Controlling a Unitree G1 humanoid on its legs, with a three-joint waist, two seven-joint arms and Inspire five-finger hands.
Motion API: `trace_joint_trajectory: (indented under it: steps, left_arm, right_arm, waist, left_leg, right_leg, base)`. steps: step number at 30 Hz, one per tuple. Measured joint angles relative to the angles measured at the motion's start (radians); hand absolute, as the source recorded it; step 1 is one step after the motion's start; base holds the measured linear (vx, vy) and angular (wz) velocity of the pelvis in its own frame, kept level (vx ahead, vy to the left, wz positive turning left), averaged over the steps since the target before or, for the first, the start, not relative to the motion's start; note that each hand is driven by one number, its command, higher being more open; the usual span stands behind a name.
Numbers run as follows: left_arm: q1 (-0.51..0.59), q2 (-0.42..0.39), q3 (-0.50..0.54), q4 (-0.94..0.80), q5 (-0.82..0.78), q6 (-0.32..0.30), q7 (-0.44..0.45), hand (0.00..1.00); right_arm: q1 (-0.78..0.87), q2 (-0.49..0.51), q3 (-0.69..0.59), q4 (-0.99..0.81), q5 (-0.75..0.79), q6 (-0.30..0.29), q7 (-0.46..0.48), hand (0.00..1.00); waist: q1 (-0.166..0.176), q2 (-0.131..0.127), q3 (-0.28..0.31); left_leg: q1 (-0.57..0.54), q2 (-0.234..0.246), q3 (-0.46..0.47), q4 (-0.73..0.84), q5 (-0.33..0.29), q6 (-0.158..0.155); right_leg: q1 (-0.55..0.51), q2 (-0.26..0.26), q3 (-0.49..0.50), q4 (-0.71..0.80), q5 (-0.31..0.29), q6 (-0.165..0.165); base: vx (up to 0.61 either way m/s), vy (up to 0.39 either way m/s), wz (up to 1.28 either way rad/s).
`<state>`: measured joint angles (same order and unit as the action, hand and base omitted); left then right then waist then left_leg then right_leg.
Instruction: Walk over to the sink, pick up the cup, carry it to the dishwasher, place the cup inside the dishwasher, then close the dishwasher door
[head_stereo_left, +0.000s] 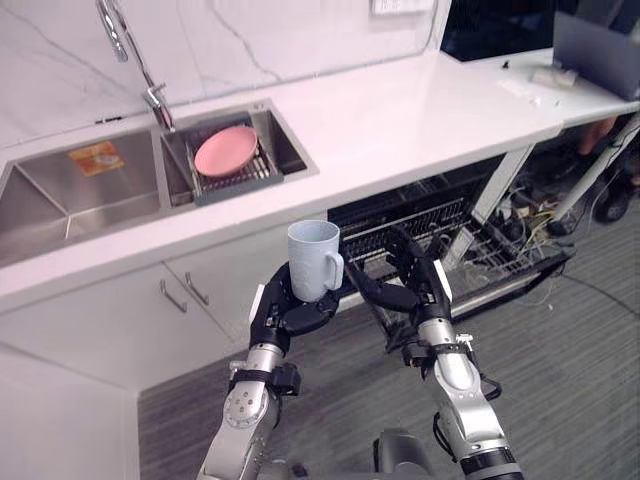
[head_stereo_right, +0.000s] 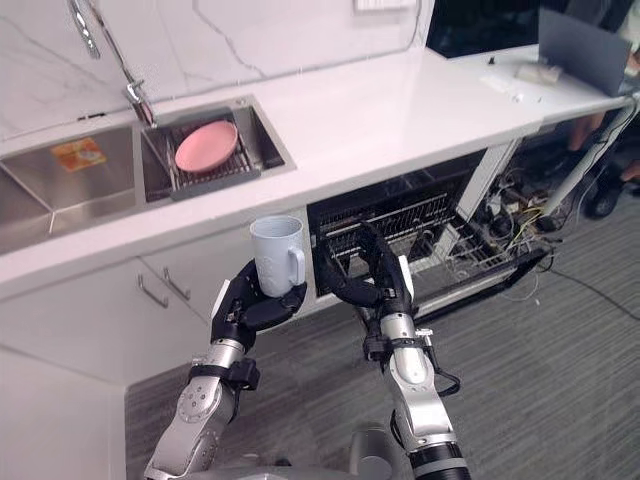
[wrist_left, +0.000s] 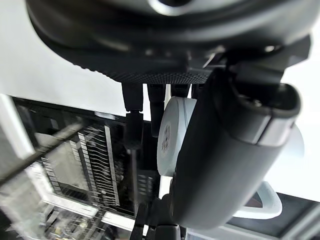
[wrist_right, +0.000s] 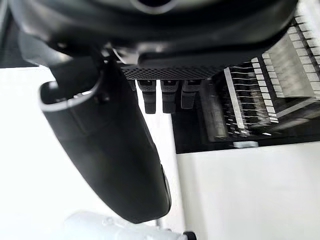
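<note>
White countertop (head_stereo_left: 400, 110) beyond, cup (head_stereo_left: 312, 258) upright in curled left robot hand (head_stereo_left: 290, 312)

- Kitchen: steel double sink (head_stereo_left: 60, 200) sunk in a white worktop (head_stereo_left: 420, 110), tap (head_stereo_left: 125, 50) behind the sink.
- Pink plate (head_stereo_left: 225, 150) racked in the sink.
- Open dishwasher (head_stereo_left: 430, 215) right of the sink; cupboard doors (head_stereo_left: 140, 315) beneath.

The cup (head_stereo_left: 313, 258) is pale blue-grey, and the left hand (head_stereo_left: 290, 312) and right hand (head_stereo_left: 415, 285) are black with white patches. A pink plate (head_stereo_left: 225, 150) sits on a dark grey rack (head_stereo_left: 240, 185) in the silver steel sink (head_stereo_left: 60, 215), which bears an orange label (head_stereo_left: 96, 157). The bench (head_stereo_left: 420, 110) is plain white, the wall (head_stereo_left: 250, 40) white marble veined grey, the floor (head_stereo_left: 580, 380) grey with fine stripes.
</note>
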<state>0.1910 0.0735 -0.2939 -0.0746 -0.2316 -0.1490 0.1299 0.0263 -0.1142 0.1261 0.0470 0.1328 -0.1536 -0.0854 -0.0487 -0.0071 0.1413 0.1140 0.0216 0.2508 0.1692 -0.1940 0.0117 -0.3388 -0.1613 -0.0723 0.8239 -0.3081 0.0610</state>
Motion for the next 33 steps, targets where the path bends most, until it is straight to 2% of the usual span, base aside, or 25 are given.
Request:
trace_joint_trajectory:
  steps: [1,2,3,4,5,8,9,10,11,12,14,16,17,18,19,20,22,25,33]
  left_arm:
    - [0.002,0.003,0.0,0.0,0.0,-0.001,0.0,0.3]
    - [0.005,0.01,0.001,0.001,0.0,-0.002,0.0,0.3]
    - [0.004,0.001,0.002,0.012,0.0,-0.001,0.001,0.3]
    - [0.003,-0.009,0.0,0.03,0.0,0.0,0.0,0.3]
    - [-0.002,-0.017,-0.007,0.041,0.003,0.0,-0.001,0.3]
    - [-0.039,-0.029,-0.021,0.057,0.02,0.0,-0.006,0.3]
    - [-0.063,-0.036,-0.017,0.068,0.022,0.0,-0.006,0.3]
    - [-0.071,-0.04,-0.011,0.073,0.022,0.0,-0.006,0.3]
    - [-0.079,-0.043,0.001,0.078,0.022,0.0,-0.005,0.3]
    - [-0.081,-0.042,0.006,0.083,0.022,-0.001,-0.005,0.3]
    - [-0.088,-0.045,0.006,0.082,0.022,-0.003,-0.005,0.3]
    - [-0.091,-0.045,0.006,0.083,0.023,-0.003,-0.006,0.3]
    - [-0.091,-0.046,0.006,0.083,0.023,-0.002,-0.006,0.3]
    - [-0.091,-0.048,0.006,0.083,0.023,-0.002,-0.006,0.3]
    - [-0.093,-0.039,0.009,0.094,0.026,0.0,-0.005,0.3]
    - [-0.093,-0.031,0.01,0.094,0.027,0.0,-0.005,0.3]
    - [-0.095,-0.012,0.01,0.095,0.027,0.0,-0.005,0.3]
    - [-0.114,-0.009,0.014,0.103,0.027,0.0,-0.004,0.3]
    - [-0.132,-0.003,0.009,0.124,0.027,0.0,-0.005,0.3]
  right_arm:
    - [-0.007,0.001,0.002,0.0,0.0,-0.002,0.001,0.9]
    - [-0.008,-0.001,0.01,-0.001,0.001,-0.003,0.001,0.9]
    - [-0.013,-0.014,0.015,0.001,0.001,-0.003,0.003,0.9]
    - [-0.008,-0.03,0.018,0.0,0.0,-0.003,0.003,0.9]
    - [0.01,-0.041,0.011,0.0,0.001,-0.002,0.001,0.9]
    - [0.052,-0.054,-0.025,-0.03,0.004,-0.002,0.001,0.9]
    - [0.066,-0.058,-0.04,-0.066,0.005,-0.002,0.0,0.9]
    - [0.068,-0.06,-0.044,-0.081,0.01,-0.002,0.0,0.9]
    - [0.069,-0.062,-0.043,-0.11,0.039,-0.002,0.001,0.9]
    - [0.071,-0.056,-0.043,-0.134,0.05,-0.006,0.002,0.9]
    - [0.064,-0.054,-0.053,-0.152,0.084,-0.021,0.004,0.9]
    - [0.061,-0.055,-0.055,-0.151,0.113,-0.023,0.014,0.9]
    - [0.068,-0.056,-0.055,-0.15,0.124,-0.023,0.024,0.9]
    - [0.071,-0.057,-0.055,-0.15,0.129,-0.022,0.03,0.9]
    - [0.082,-0.035,-0.057,-0.142,0.157,-0.015,0.044,0.9]
    - [0.092,-0.023,-0.057,-0.148,0.163,-0.015,0.05,0.9]
    - [0.101,-0.001,-0.051,-0.154,0.201,-0.015,0.068,0.9]
    - [0.101,0.001,-0.028,-0.173,0.238,-0.014,0.082,0.9]
    - [0.086,-0.002,0.037,-0.198,0.267,-0.014,0.121,0.9]
  waist:
    - [0.001,-0.01,-0.006]
    - [0.003,-0.028,-0.017]
    - [0.005,-0.009,-0.017]
    - [-0.002,0.027,-0.021]
    - [-0.012,0.04,-0.025]
    - [-0.025,0.042,-0.025]
    - [-0.025,0.043,-0.025]
    - [-0.025,0.045,-0.026]
    - [-0.024,0.043,-0.025]
    - [-0.017,0.041,-0.025]
    - [-0.014,0.044,-0.029]
    - [-0.007,0.046,-0.03]
    - [-0.006,0.062,-0.04]
    - [-0.007,0.079,-0.048]
    - [-0.007,0.072,-0.06]
    - [-0.009,0.066,-0.064]
    - [-0.019,0.058,-0.072]
    - [-0.019,0.058,-0.075]
    - [-0.02,0.048,-0.086]
  left_leg:
    - [0.011,-0.009,0.013,0.001,-0.017,-0.022]
    - [0.017,-0.031,0.024,0.005,-0.036,-0.03]
    - [0.022,-0.021,0.037,0.011,-0.058,-0.038]
    - [0.02,0.008,0.05,0.026,-0.069,-0.044]
    - [0.02,0.029,0.049,0.043,-0.069,-0.045]
    - [-0.017,0.067,0.051,0.172,-0.063,-0.055]
    - [-0.049,0.077,0.057,0.258,-0.043,-0.084]
    - [-0.064,0.081,0.059,0.3,-0.027,-0.093]
    - [-0.097,0.084,0.054,0.389,0.022,-0.083]
    - [-0.113,0.084,0.035,0.403,-0.021,-0.085]
    - [-0.145,0.08,-0.009,0.335,-0.082,-0.082]
    - [-0.161,0.078,-0.064,0.198,-0.081,-0.092]
    - [-0.156,0.09,-0.079,0.07,0.0,-0.085]
    - [-0.157,0.109,-0.08,0.024,0.073,-0.083]
    - [-0.125,0.107,-0.056,-0.017,0.076,-0.08]
    - [-0.109,0.096,-0.048,-0.039,0.082,-0.071]
    - [-0.072,0.061,-0.018,-0.092,0.096,-0.052]
    - [-0.065,0.037,0.003,-0.111,0.1,-0.046]
    - [-0.048,0.032,0.038,-0.129,0.103,-0.038]
  right_leg:
    - [-0.013,-0.001,-0.078,-0.142,0.06,-0.055]
    - [-0.011,-0.005,-0.127,-0.246,0.14,-0.096]
    - [0.0,-0.001,-0.142,-0.254,0.123,-0.092]
    - [0.019,0.031,-0.141,-0.286,0.125,-0.093]
    - [0.041,0.052,-0.146,-0.317,0.126,-0.095]
    - [0.096,0.079,-0.151,-0.379,0.127,-0.095]
    - [0.112,0.08,-0.143,-0.4,0.129,-0.093]
    - [0.123,0.082,-0.133,-0.415,0.135,-0.092]
    - [0.16,0.081,-0.102,-0.467,0.154,-0.093]
    - [0.203,0.079,-0.084,-0.531,0.18,-0.088]
    - [0.237,0.078,-0.063,-0.588,0.204,-0.08]
    - [0.25,0.08,-0.038,-0.613,0.217,-0.068]
    - [0.252,0.096,-0.026,-0.623,0.222,-0.059]
    - [0.252,0.113,-0.02,-0.631,0.226,-0.052]
    - [0.261,0.112,0.004,-0.65,0.243,-0.034]
    - [0.269,0.105,0.006,-0.661,0.243,-0.031]
    - [0.29,0.082,0.031,-0.708,0.263,-0.001]
    - [0.301,0.066,0.054,-0.761,0.296,0.018]
    - [0.324,0.075,0.089,-0.836,0.348,0.018]
  base:
    - [0.32,-0.064,-0.36]
    - [0.3,-0.069,-0.45]
    - [0.32,-0.07,-0.49]
    - [0.3,-0.067,-0.4]
    - [0.27,-0.06,-0.25]
    - [0.2,-0.07,-0.11]
    - [0.18,-0.065,-0.22]
    - [0.22,-0.016,-0.38]
    - [0.18,0.036,-0.52]
    - [0.21,0.044,-0.5]
    - [0.13,0.066,-0.41]
    - [0.11,0.12,-0.46]
    - [0.09,0.135,-0.38]
    - [0.14,0.244,-0.59]
    - [0.1,0.178,-0.44]
    - [0.1,0.208,-0.43]
    - [0.06,0.183,-0.25]
    - [0.02,0.131,-0.2]
    - [-0.03,0.027,-0.15]
